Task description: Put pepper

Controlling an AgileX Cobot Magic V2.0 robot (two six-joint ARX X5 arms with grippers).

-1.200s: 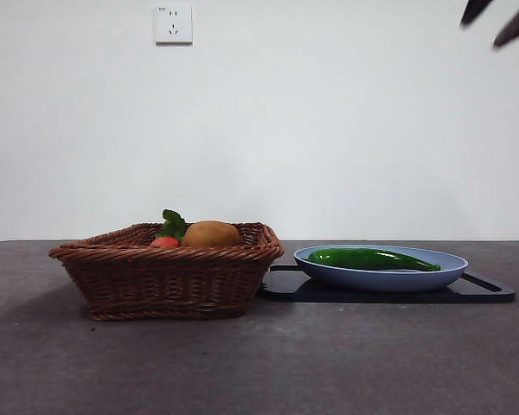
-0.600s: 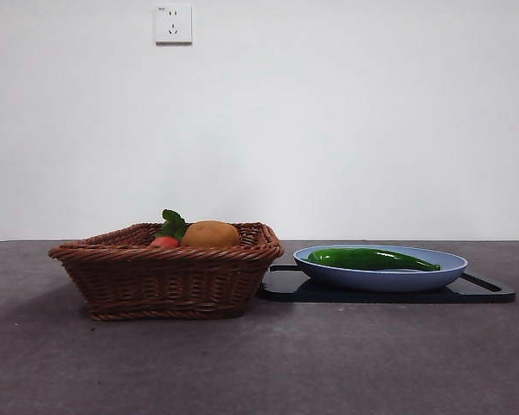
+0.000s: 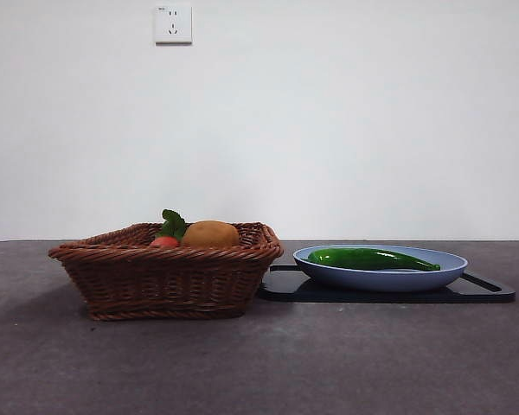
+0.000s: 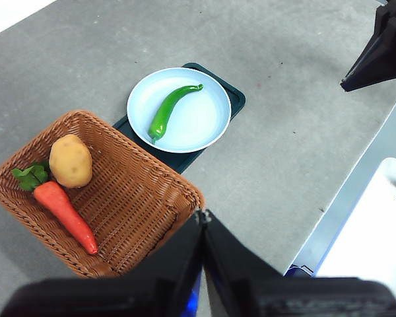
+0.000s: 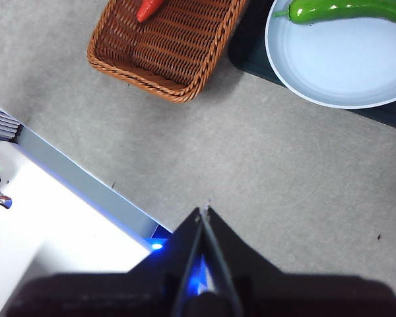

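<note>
Grey desk (image 3: 259, 363) carries a wicker basket (image 3: 166, 275) beside a pale blue plate (image 3: 381, 275), where the glossy green pepper (image 3: 372, 258) lies: likely light, firm and slippery, best pinched across its thicker middle. Left claw (image 4: 203, 221) and right claw (image 5: 203, 218) both hang pressed together high above the desk

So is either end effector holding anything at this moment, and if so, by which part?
Nothing is held. Both the left end effector and the right end effector are shut on nothing, high above the table; the pepper lies on the blue plate.
</note>
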